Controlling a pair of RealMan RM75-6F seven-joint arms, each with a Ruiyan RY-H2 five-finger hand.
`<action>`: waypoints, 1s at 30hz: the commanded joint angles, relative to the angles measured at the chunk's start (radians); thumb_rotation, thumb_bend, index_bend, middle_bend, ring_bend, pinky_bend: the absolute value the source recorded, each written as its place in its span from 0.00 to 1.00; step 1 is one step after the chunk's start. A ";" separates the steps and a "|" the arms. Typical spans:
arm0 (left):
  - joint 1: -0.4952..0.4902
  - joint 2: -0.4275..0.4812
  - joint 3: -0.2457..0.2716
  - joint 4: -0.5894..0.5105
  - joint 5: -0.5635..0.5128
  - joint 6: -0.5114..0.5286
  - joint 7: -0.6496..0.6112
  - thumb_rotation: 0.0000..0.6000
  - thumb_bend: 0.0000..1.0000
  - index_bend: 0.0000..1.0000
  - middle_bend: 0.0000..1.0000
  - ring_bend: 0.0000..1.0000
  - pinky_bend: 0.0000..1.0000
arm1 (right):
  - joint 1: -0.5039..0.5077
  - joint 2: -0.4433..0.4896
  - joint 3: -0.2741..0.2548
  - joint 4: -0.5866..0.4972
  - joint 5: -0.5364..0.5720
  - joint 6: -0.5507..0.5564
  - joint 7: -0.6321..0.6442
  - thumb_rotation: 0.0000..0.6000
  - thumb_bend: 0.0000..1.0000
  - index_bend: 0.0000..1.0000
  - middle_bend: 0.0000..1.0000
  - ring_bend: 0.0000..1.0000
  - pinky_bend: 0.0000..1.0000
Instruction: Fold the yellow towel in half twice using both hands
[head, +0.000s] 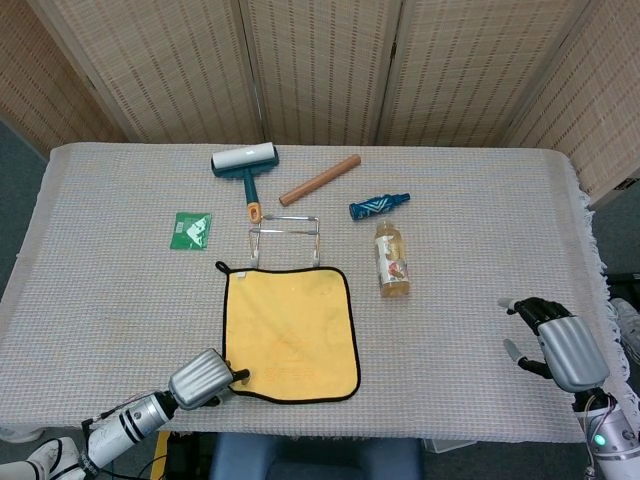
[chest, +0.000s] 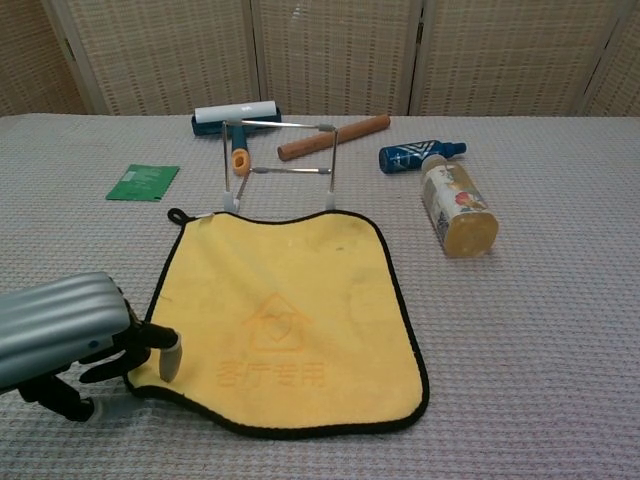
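Note:
The yellow towel (head: 290, 335) (chest: 290, 310), edged in black, lies spread flat at the front middle of the table. My left hand (head: 203, 378) (chest: 70, 335) is at its near left corner. The fingertips (chest: 168, 355) pinch that corner, which is drawn in and slightly raised off the cloth. My right hand (head: 560, 345) hovers far to the right near the table's edge. Its fingers are apart, it holds nothing, and it is well away from the towel. The chest view does not show it.
Just behind the towel stands a wire rack (head: 285, 238) (chest: 280, 165). To the towel's right lies a juice bottle (head: 392, 260) (chest: 458, 210). Farther back are a blue bottle (head: 378, 206), a wooden rod (head: 320, 180), a lint roller (head: 245, 165) and a green packet (head: 190, 230).

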 joint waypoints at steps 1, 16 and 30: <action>-0.002 -0.002 0.003 0.001 0.000 0.003 -0.003 1.00 0.47 0.52 0.89 0.83 0.91 | 0.002 -0.003 0.000 0.001 -0.001 -0.002 0.002 1.00 0.35 0.26 0.38 0.32 0.34; -0.002 -0.005 0.018 0.001 -0.008 0.029 -0.024 1.00 0.54 0.56 0.90 0.83 0.91 | 0.129 -0.065 -0.032 -0.032 -0.158 -0.136 -0.040 1.00 0.35 0.26 0.51 0.51 0.57; 0.009 -0.010 0.030 0.013 -0.015 0.050 -0.038 1.00 0.53 0.56 0.90 0.84 0.91 | 0.349 -0.306 -0.060 0.057 -0.212 -0.448 -0.076 1.00 0.30 0.40 0.90 1.00 1.00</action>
